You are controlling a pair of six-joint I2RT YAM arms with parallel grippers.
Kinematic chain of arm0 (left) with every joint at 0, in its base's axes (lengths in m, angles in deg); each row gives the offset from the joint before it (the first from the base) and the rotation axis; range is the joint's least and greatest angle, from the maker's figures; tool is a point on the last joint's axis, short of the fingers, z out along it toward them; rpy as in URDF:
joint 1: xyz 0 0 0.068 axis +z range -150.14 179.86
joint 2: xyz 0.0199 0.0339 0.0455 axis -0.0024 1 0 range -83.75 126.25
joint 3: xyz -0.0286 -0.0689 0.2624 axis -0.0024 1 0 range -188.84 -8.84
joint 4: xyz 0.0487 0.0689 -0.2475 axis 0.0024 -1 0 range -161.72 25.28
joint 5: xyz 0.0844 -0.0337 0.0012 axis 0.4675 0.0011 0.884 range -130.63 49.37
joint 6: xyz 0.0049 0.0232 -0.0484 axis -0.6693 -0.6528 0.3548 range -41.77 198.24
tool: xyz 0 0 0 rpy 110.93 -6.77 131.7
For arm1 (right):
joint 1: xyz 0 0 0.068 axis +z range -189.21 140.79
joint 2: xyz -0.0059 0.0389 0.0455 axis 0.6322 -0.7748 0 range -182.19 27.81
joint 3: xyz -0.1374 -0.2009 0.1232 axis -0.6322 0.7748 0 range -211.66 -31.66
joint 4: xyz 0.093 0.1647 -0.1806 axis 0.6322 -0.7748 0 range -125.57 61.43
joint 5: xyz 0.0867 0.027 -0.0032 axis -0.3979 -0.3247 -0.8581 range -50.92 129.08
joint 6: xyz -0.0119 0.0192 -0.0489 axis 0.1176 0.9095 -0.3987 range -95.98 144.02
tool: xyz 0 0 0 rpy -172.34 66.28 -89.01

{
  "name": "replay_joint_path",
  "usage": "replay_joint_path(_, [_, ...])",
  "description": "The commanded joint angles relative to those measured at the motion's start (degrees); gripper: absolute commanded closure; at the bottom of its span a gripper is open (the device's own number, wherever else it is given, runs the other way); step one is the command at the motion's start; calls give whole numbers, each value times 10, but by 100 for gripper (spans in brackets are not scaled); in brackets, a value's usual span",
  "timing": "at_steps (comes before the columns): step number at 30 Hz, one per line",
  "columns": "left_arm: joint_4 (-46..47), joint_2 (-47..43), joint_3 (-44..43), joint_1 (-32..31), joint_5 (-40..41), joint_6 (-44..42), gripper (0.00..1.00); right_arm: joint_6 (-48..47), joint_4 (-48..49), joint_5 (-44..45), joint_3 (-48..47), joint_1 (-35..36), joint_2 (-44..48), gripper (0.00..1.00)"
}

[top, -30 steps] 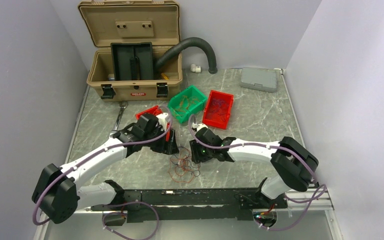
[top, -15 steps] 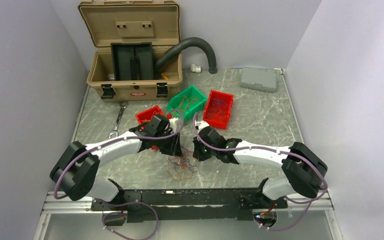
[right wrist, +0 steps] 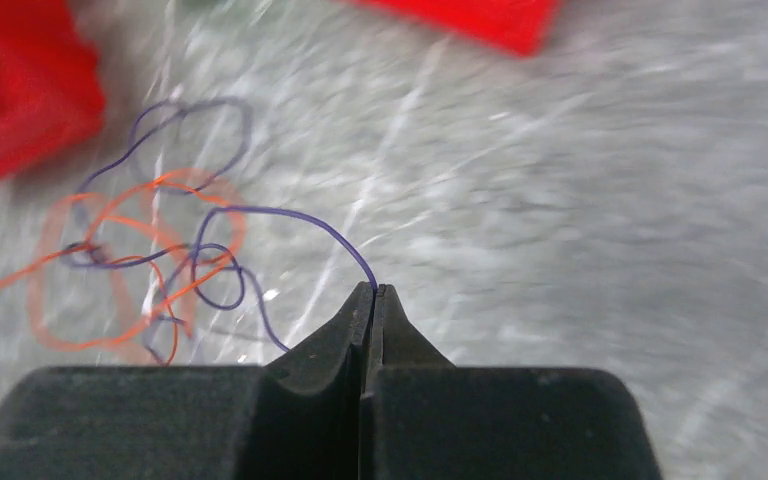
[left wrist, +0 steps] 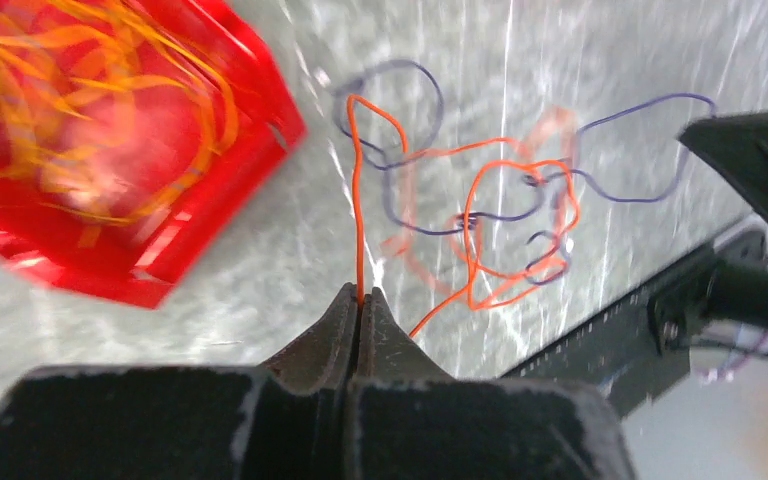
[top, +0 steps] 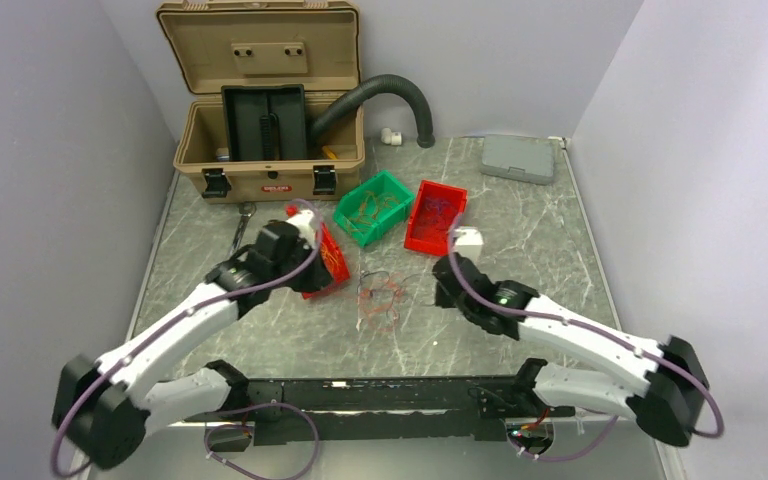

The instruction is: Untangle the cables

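**ITEM 1 – cables** [top: 380, 298]: loose orange + dk purple loops hanging above the counter [top: 520, 230], about mid-way across and nearer the near edge than the far. Strung btwn my two grippers

**ITEM 2 – L gripper** [left wrist: 360, 300]: jaws pinched fully together on one orange strand [left wrist: 359, 200], which runs from the tips into the tangle

**ITEM 3 – R gripper** [right wrist: 373, 292]: jaws likewise closed tight, on one purple strand [right wrist: 290, 215]

**RISKS (my judgement):**
- Orange & purple cross several times at ctr. If I pull apart w/ those crossings caught, the knot prob tightens rather than frees
- Thin wire held only at the tips could slip out under tension
- L arm sits right by the small red bin [left wrist: 210, 240]. A wide swing could knock it or drag loops over its rim

**CONTAINERS:**
- small red bin, L of the tangle: yellow/orange strands, blurred
- green bin [top: 360, 235], toward far edge: brownish-orange strands
- larger red bin [top: 430, 248], just beside green on its R: dark strands, prob purple
- tan toolbox [top: 260, 182], far L corner, lid up: black tray, rest unclear
- grey case [top: 518, 158], far R corner: shut, contents n/k
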Motion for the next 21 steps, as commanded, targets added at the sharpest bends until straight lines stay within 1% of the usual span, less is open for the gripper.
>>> replay_joint_path(1, [-44,-117,-20,24,106,11,100,72,-143,189,-42,-34,117,100])
replay_joint_path(2, [-53,-134,-23,24,130,13,100,75,-155,206,-48,-41,154,100])
replay_joint_path(5, [-94,-179,-42,25,192,18,100,61,-174,259,-71,-53,225,100])
replay_joint_path(8, [-127,-231,-62,25,264,20,100,29,-192,304,-106,-55,268,100])
replay_joint_path(12, [-185,-282,-100,26,383,22,100,10,-238,372,-167,-56,277,100])
replay_joint_path(14, [-215,-300,-124,26,441,23,100,16,-270,407,-195,-56,275,100])
replay_joint_path(17, [-226,-324,-148,26,486,6,100,-17,-257,417,-209,-56,283,100])
replay_joint_path(21, [-252,-336,-177,26,549,3,100,-15,-256,423,-210,-56,284,100])
